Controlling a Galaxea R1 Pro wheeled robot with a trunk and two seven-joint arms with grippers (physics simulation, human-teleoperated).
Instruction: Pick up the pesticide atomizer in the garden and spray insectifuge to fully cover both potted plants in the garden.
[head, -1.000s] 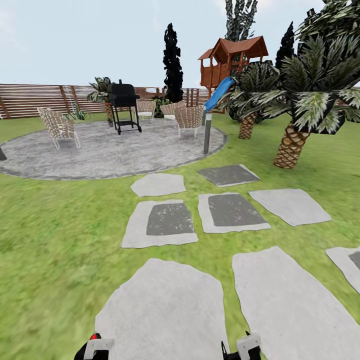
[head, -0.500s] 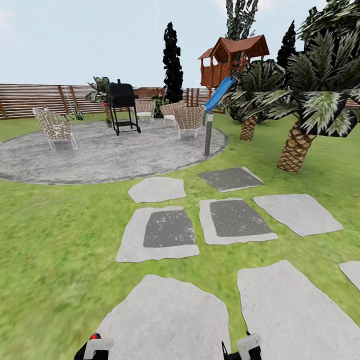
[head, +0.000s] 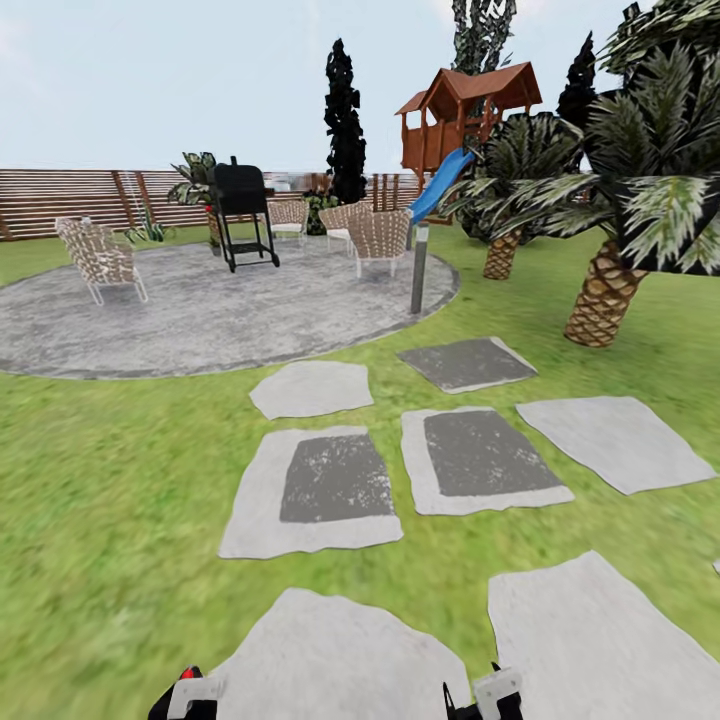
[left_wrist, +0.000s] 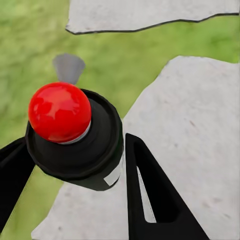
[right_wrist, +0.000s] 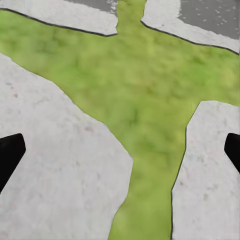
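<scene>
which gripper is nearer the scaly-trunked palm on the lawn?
Right. The right gripper sits at the head view's bottom edge, on the side of the scaly-trunked palm; the left gripper is farther across.

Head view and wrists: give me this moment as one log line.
left gripper: shut on red-topped can | right gripper: open, above slabs and grass | ahead: patio, grill

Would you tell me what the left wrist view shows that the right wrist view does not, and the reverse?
Left wrist view: the left gripper closed around a black canister with a red round cap. Right wrist view: the right gripper open and empty, plus a dark grey slab beyond the grass. Both: pale stone slabs and green grass beneath the fingers.
</scene>
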